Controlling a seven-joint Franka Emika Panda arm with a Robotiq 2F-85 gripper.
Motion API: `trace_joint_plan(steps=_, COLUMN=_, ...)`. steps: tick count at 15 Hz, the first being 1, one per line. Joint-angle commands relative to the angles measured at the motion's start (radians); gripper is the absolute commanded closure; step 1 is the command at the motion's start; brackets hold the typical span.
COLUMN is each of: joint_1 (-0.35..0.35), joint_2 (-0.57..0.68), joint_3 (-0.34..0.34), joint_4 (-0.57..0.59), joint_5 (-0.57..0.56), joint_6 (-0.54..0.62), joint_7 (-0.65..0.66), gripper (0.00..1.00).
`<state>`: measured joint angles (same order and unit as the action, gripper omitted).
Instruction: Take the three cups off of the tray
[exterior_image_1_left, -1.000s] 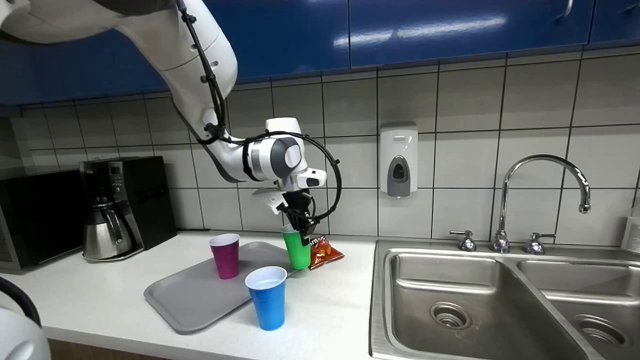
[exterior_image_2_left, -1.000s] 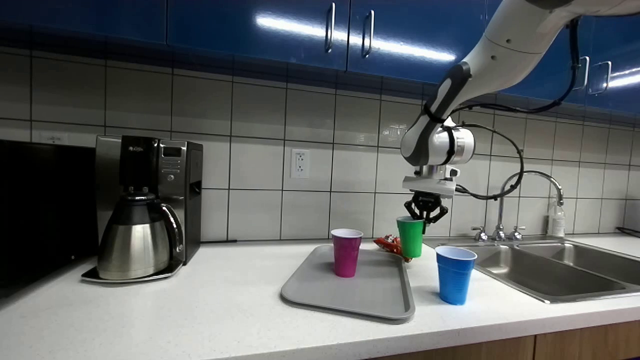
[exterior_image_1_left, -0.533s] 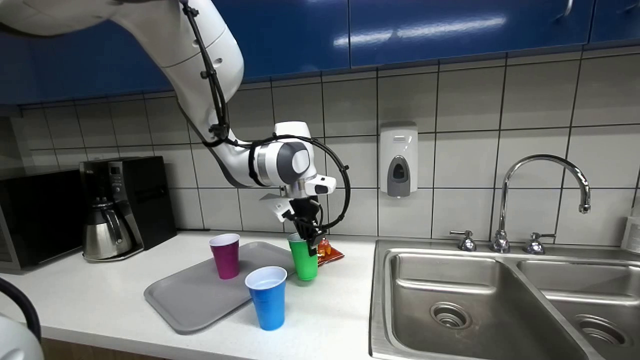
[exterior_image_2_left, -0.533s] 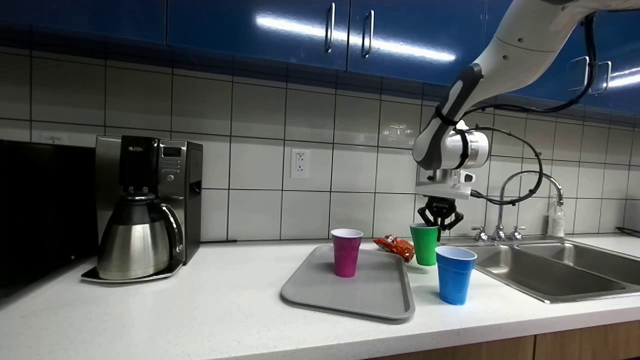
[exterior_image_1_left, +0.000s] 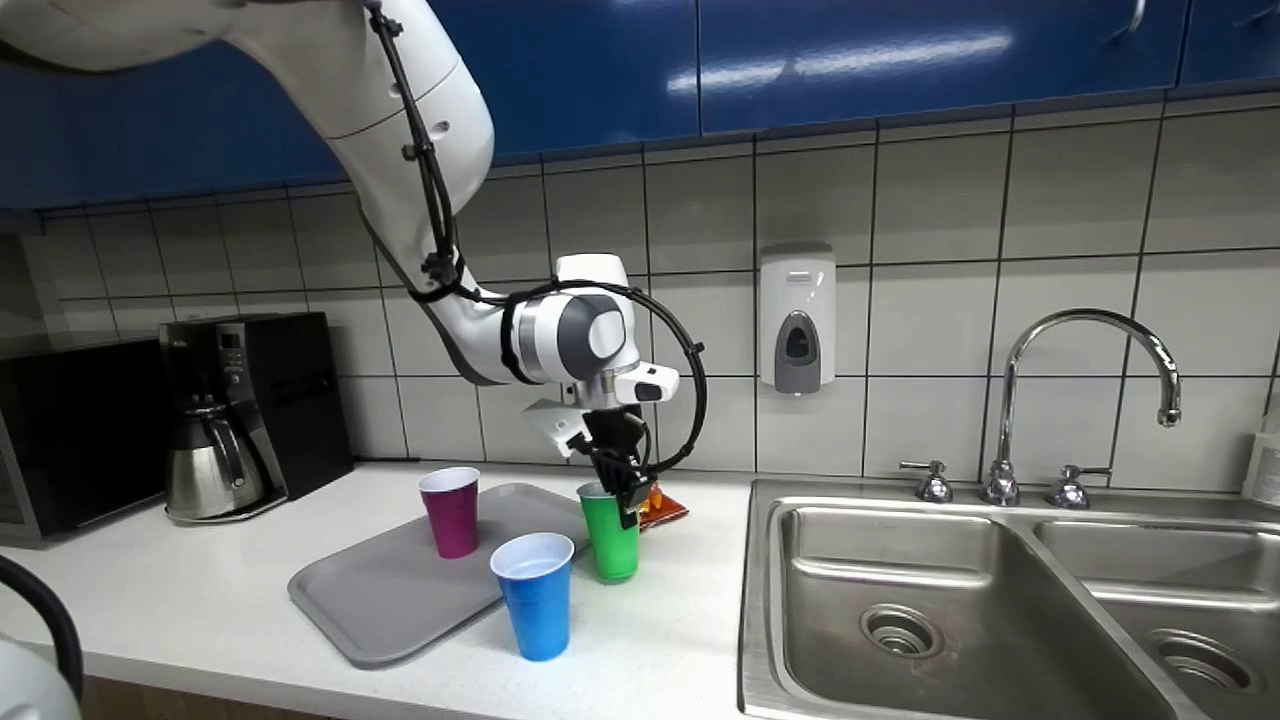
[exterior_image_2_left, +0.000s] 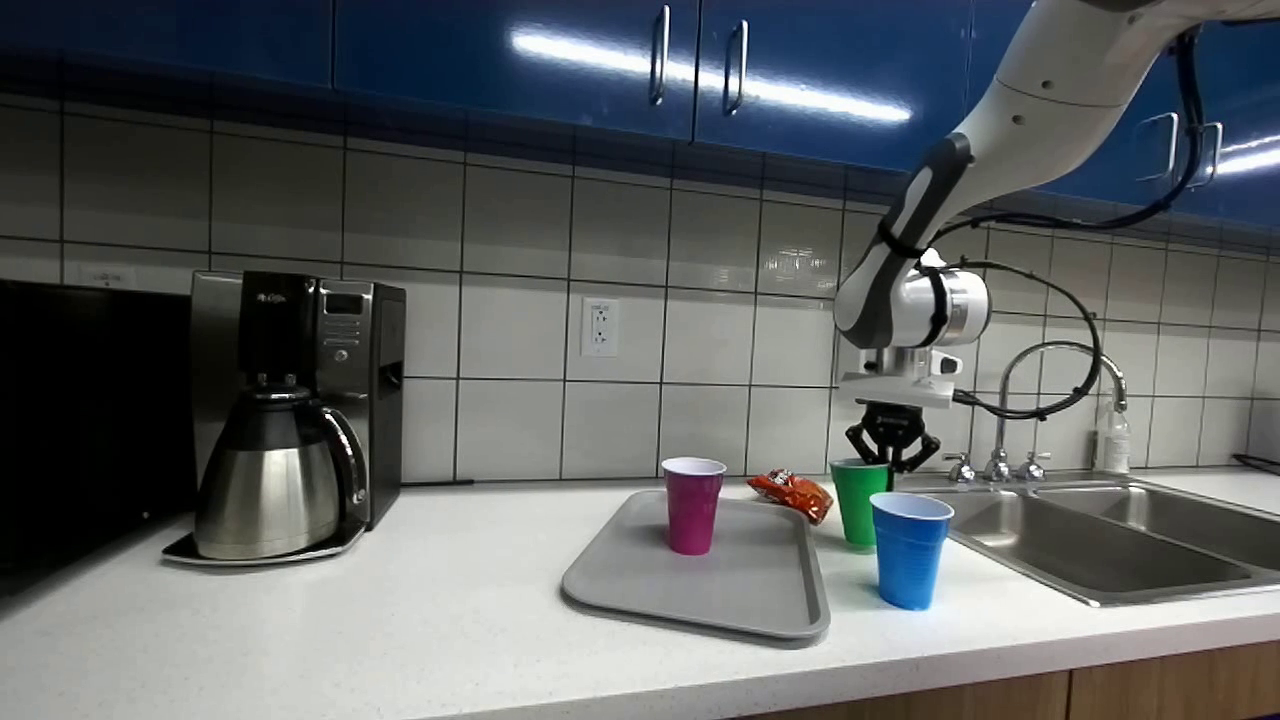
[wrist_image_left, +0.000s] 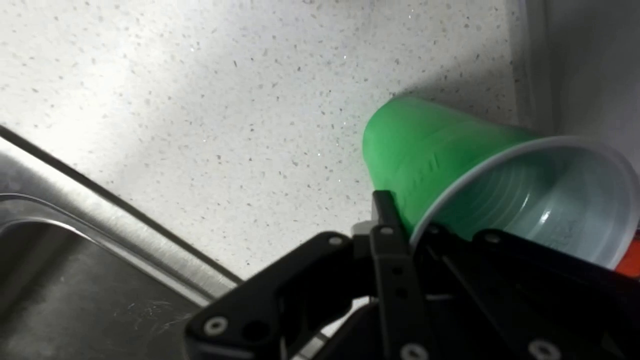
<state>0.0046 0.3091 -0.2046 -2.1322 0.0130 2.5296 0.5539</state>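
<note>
Tiled wall (exterior_image_1_left: 930, 320) backs the tabletop (exterior_image_1_left: 680, 620). Left to right in an exterior view: tray (exterior_image_1_left: 390, 600) bearing the purple cup (exterior_image_1_left: 453, 522); blue cup (exterior_image_1_left: 537, 605) off it; green cup (exterior_image_1_left: 609, 545), over tabletop, its rim pinched by the gripper (exterior_image_1_left: 628, 510). Base contact is unclear: best ease it down level before releasing.

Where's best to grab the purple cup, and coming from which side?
The purple cup is likely best pinched at its rim, inside and out, from straight above. It stands upright on the tray, its wide, open mouth facing up and its sides tapering down, so that edge looks easiest to reach.
</note>
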Motion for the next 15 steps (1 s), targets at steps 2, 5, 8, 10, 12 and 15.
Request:
trace_joint_plan(steps=2, joint_1=-0.019, joint_2=-0.036, joint_3=0.014, joint_4=-0.037, joint_5=0.025, joint_6=0.001, joint_7=-0.020, gripper=0.99)
trace_joint_plan(steps=5, joint_1=-0.022, joint_2=-0.043, joint_3=0.013, joint_4=-0.052, joint_5=0.032, joint_6=0.002, joint_7=-0.019, gripper=0.65)
trace_joint_plan(steps=8, joint_1=-0.024, joint_2=-0.054, joint_3=0.011, joint_4=-0.066, joint_5=0.037, joint_6=0.003, joint_7=-0.017, gripper=0.44)
trace_joint_plan(steps=10, joint_1=-0.026, joint_2=-0.067, joint_3=0.011, joint_4=-0.078, joint_5=0.042, joint_6=0.004, joint_7=-0.017, gripper=0.29)
trace_joint_plan(steps=12, joint_1=-0.029, joint_2=-0.084, joint_3=0.011, joint_4=-0.091, joint_5=0.045, joint_6=0.007, joint_7=-0.016, gripper=0.13)
trace_joint_plan(steps=15, joint_1=-0.033, joint_2=-0.113, joint_3=0.012, joint_4=-0.110, joint_5=0.048, joint_6=0.011, joint_7=-0.017, gripper=0.00)
